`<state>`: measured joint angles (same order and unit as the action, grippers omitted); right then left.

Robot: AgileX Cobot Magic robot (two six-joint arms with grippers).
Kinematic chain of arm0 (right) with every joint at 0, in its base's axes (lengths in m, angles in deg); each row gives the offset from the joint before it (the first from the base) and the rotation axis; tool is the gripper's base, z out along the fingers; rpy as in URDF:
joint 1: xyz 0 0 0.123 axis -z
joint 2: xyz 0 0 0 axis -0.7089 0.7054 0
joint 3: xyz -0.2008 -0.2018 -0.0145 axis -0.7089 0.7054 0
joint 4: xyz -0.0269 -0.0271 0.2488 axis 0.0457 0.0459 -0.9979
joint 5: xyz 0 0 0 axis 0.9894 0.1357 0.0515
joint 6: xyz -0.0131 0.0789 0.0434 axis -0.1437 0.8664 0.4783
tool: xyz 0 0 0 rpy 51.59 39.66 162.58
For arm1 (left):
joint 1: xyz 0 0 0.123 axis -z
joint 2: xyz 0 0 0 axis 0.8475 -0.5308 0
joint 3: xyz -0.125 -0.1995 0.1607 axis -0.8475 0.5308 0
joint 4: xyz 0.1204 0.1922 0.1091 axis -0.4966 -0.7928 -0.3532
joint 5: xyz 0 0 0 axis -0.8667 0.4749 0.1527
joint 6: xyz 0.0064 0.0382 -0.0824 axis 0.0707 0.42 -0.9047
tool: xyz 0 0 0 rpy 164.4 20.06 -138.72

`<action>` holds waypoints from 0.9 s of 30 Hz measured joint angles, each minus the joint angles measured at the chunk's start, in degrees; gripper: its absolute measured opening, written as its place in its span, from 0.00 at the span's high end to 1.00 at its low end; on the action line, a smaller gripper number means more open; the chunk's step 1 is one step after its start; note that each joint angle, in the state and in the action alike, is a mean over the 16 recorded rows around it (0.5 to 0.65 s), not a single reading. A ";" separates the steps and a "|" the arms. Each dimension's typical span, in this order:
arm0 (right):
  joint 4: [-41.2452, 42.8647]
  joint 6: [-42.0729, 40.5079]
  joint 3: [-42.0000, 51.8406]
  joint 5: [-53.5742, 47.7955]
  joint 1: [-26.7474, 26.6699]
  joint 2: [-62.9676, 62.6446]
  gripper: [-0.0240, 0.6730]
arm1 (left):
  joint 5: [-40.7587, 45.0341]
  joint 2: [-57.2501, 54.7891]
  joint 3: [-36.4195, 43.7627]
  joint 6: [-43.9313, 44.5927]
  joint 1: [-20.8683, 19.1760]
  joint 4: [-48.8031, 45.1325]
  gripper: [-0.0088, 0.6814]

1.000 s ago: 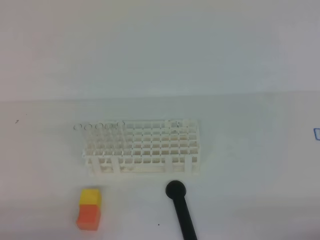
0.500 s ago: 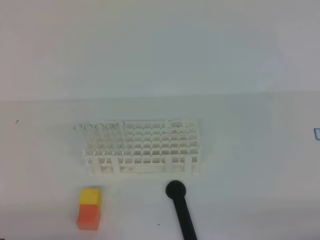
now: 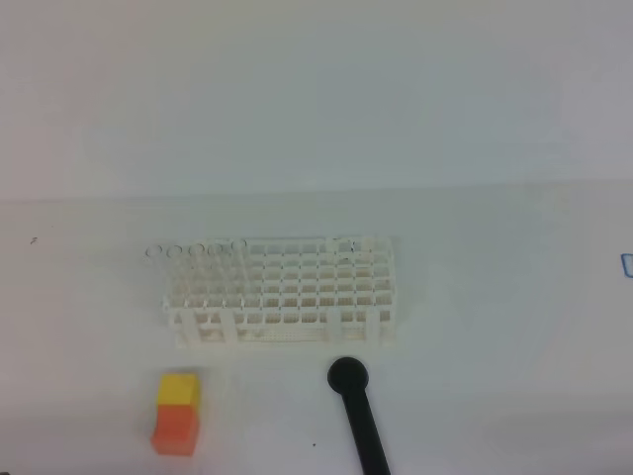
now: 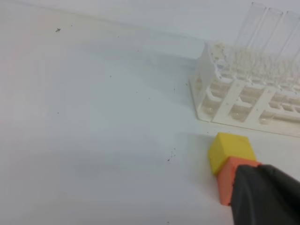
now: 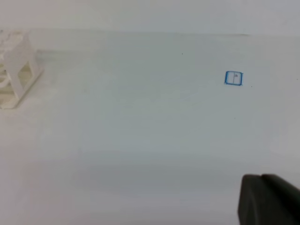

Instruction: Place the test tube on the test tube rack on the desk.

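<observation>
From the exterior high view we see neither of our grippers. The test tube rack stands mid-desk, and a row of faint round rims at its far left edge suggests tubes already upright there; which one is the task's test tube we cannot tell. A black rod with a knob end lies just in front of the rack, and a yellow-and-orange block sits to its front left.

In the left wrist view, only a dark part of our left gripper shows at the lower right, so we cannot tell whether its fingers are spread or closed. The block lies just beside it, the rack beyond, with clear tubes rising from it.

In the right wrist view, a dark corner of our right gripper gives no finger state either. The rack's end sits far to the left; a small blue square mark lies ahead.

Our risk: transparent glass on white could be misjudged, and a reach might knock the rack or rod.
</observation>
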<state>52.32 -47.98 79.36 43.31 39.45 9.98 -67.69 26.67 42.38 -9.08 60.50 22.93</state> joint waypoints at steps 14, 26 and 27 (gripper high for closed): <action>0.03 0.00 -0.02 -0.07 0.00 0.00 0.97 | -0.15 0.00 0.00 0.61 0.00 -0.02 0.99; 0.31 0.00 -0.02 -0.07 0.00 0.00 0.97 | -0.17 0.00 0.00 0.96 0.00 -0.10 0.99; 0.33 0.00 -0.02 -0.07 0.00 0.00 0.97 | -0.17 0.00 0.00 0.96 0.00 -0.10 0.99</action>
<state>52.65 -47.98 79.35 43.24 39.45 9.98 -67.86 26.67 42.38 -8.12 60.50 22.83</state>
